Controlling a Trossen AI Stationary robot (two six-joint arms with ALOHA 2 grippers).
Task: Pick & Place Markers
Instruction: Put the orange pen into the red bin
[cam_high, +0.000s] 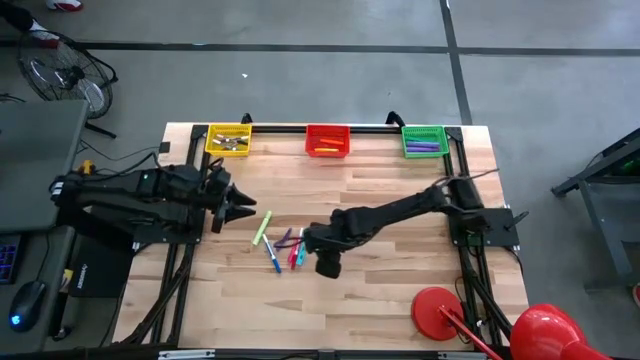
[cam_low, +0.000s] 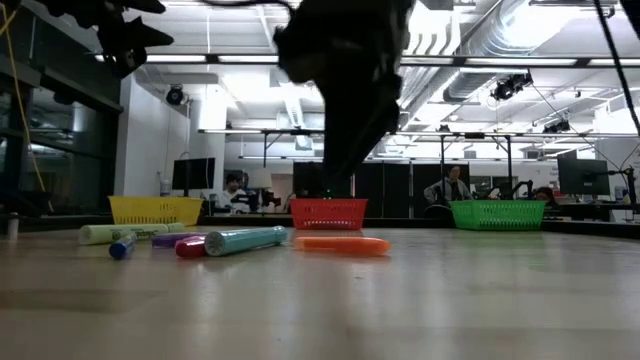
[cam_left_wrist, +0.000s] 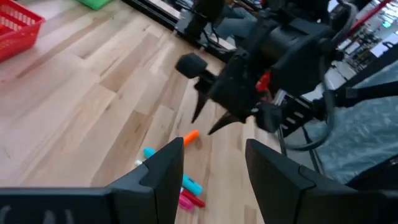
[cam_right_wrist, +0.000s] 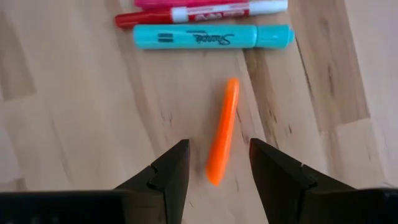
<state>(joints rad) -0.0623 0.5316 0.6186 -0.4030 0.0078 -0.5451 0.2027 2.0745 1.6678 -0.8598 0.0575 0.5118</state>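
Your right gripper (cam_right_wrist: 219, 163) hangs above the middle of the wooden surface (cam_high: 400, 290), its jaws released and standing apart on either side of the near end of an orange marker (cam_right_wrist: 222, 131). Nothing is held; the orange marker lies flat on the boards, and the right wrist view shows it between the two dark fingers (cam_right_wrist: 171, 169) without touching either.

Just beyond it lie a teal marker (cam_right_wrist: 212, 37) and a red marker (cam_right_wrist: 200, 12), side by side and crosswise to the orange one. From above, you see these as part of a small loose cluster of markers (cam_high: 285, 247) near the surface's centre, with a pale green marker (cam_high: 262, 228) lying a little apart on the left arm's side.

Your left gripper (cam_left_wrist: 213, 163) waits over the left part of the surface, off the boards, its jaws also released and empty, pointed toward the cluster and the right arm.

Along the far edge stand three mesh baskets: a yellow basket (cam_high: 228, 139) with dark and pale markers in it, a red basket (cam_high: 327, 140) with an orange one, and a green basket (cam_high: 423, 140) with purple ones. The low view shows people seated at desks in the room behind.
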